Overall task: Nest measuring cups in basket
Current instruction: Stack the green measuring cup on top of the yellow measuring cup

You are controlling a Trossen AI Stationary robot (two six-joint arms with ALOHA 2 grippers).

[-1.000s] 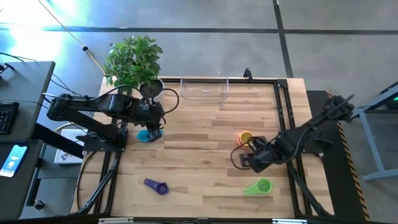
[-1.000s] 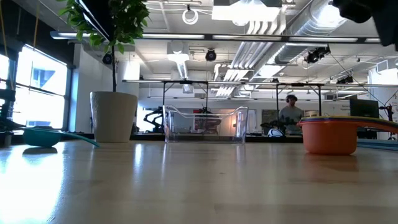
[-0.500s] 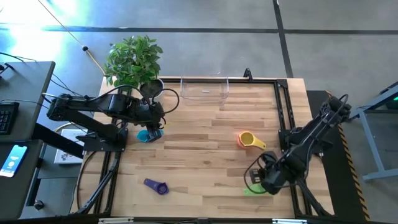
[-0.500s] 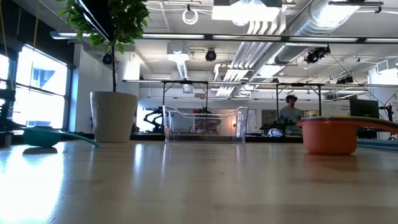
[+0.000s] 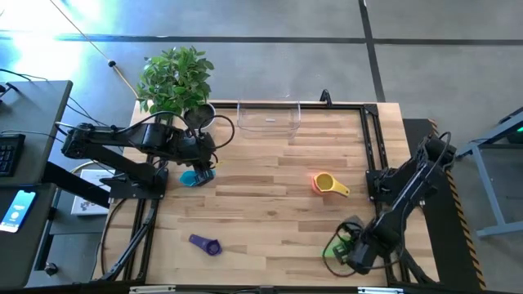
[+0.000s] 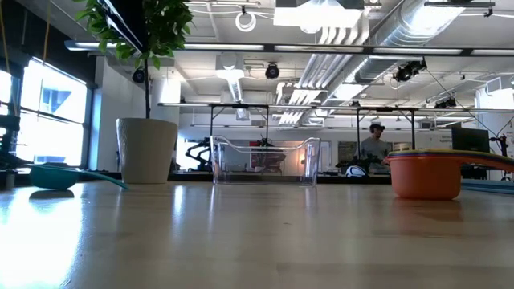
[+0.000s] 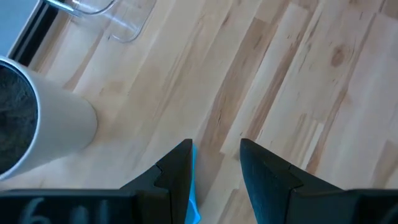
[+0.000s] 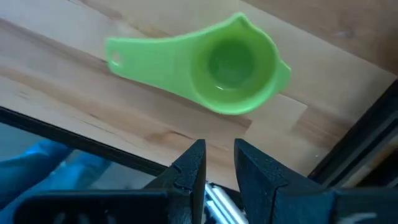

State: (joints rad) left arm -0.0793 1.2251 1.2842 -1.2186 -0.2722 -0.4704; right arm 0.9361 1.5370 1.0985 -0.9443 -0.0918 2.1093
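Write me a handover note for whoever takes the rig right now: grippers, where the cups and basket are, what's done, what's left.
Left gripper: open, empty, over the teal cup near the plant pot.
Right gripper: fingers slightly apart, empty, above the green cup at the table's near right corner.
Basket: far edge, centre, no cups inside.
Orange cup with the yellow cup in it: right of centre.
Purple cup: near edge, left.
Done: one nesting, outside the basket.
Left: gather all visible cups into the basket, nested. Other colours not seen.

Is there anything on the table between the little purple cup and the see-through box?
No. In the high view, only bare wood lies between the small purple plastic measuring cup and the clear plastic rectangular basket.
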